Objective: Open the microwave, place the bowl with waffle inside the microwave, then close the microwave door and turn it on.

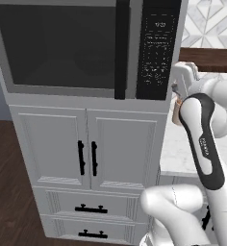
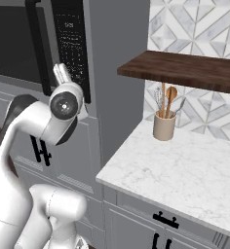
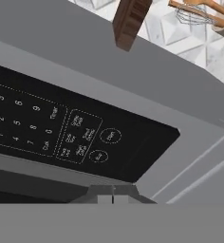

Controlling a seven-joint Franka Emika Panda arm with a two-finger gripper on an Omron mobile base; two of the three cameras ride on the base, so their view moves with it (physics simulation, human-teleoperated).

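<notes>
The grey microwave [image 1: 134,48] is built in above grey cabinets, and its door [image 1: 57,45] with the dark glass window is closed. Right of the black handle bar [image 1: 121,48] is the black keypad panel [image 1: 156,48]. My gripper [image 1: 174,88] is at the lower right corner of that panel. In the hand view the keypad [image 3: 61,128] is very close, and my gripper [image 3: 113,193] is shut with nothing between its fingertips, just under the round buttons [image 3: 99,155]. The bowl and the waffle are hidden from view.
Grey panelled cabinet doors [image 1: 86,144] and drawers [image 1: 91,209] sit under the microwave. To the right is a marble counter [image 2: 185,175] with a tan utensil cup [image 2: 164,127] under a dark wooden shelf [image 2: 185,70].
</notes>
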